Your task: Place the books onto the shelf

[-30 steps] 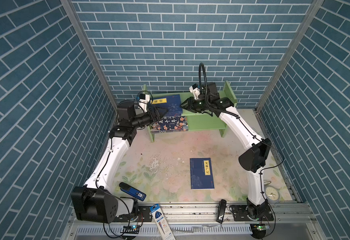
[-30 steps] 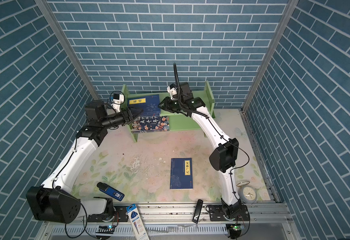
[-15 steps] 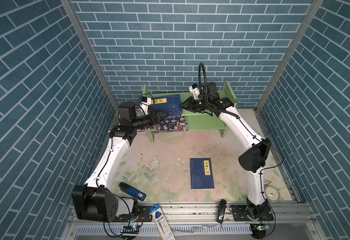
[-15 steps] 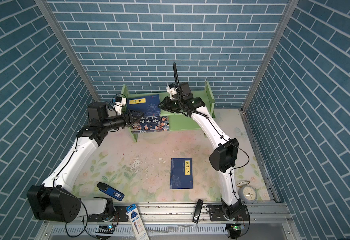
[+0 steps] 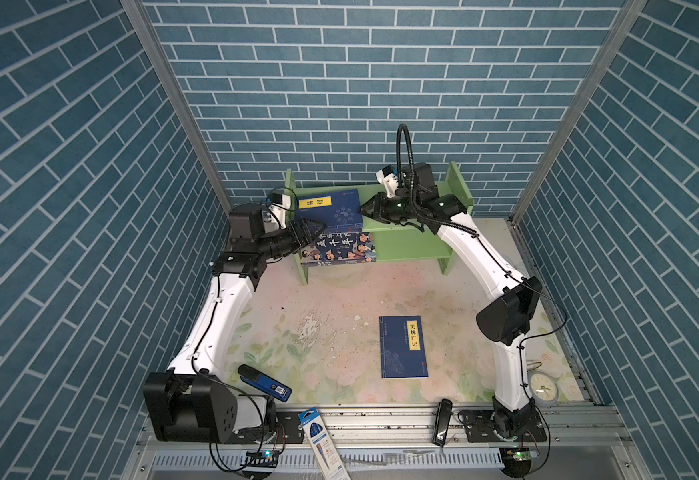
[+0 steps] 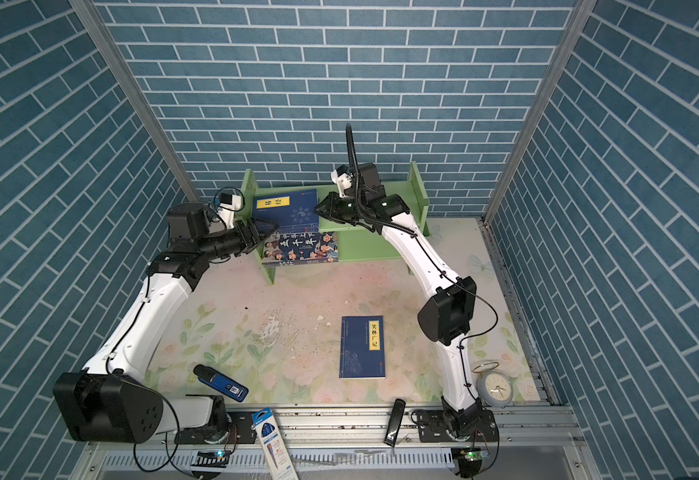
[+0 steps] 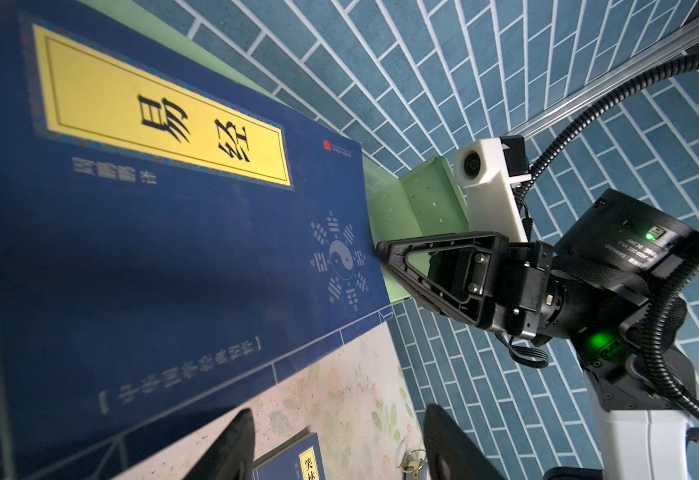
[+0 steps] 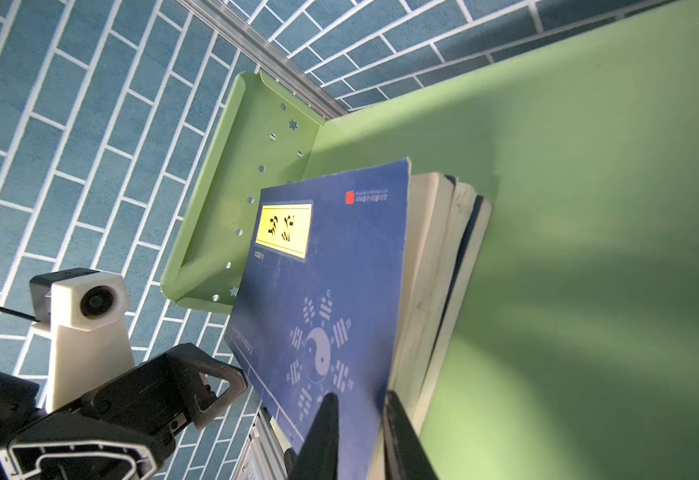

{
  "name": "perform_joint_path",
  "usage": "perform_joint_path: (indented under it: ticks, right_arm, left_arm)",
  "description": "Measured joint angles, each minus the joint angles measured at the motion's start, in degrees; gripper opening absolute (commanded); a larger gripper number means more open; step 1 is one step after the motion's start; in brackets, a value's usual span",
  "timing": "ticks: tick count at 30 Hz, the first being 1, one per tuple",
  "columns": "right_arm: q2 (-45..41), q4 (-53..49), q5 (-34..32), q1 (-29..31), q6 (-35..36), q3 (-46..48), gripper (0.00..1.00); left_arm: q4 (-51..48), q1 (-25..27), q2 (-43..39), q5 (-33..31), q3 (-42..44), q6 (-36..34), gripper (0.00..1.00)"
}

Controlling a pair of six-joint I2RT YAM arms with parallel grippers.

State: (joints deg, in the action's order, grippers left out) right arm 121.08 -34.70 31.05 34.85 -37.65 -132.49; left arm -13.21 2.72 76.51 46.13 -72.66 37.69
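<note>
I'm tightening right gripper [image 5: 363, 210] onto top book [image 5: 331, 209] on shelf [image 5: 406, 249], steadying stack; left gripper [image 5: 319, 227] hovering spread, empty. Floor book [image 5: 403, 347] waiting.

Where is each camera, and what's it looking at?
Top views: high, looking down and back at the shelf; left gripper and right gripper show.
Left wrist: on the left arm, facing the navy book; own fingers and right gripper show.
Right wrist: on the right arm, facing that book; own fingers pinch its edge.
Shared: all see the navy book.
</note>
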Motion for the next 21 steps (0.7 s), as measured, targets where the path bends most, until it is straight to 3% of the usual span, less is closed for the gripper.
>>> perform_joint_path:
  ticks: [21]
  right_arm:
    - [0.6,0.5,1.2,0.0,-0.1,0.0,0.21]
  left_arm:
    - [0.0,-1.4,-0.6,-0.5,0.0,0.0,0.66]
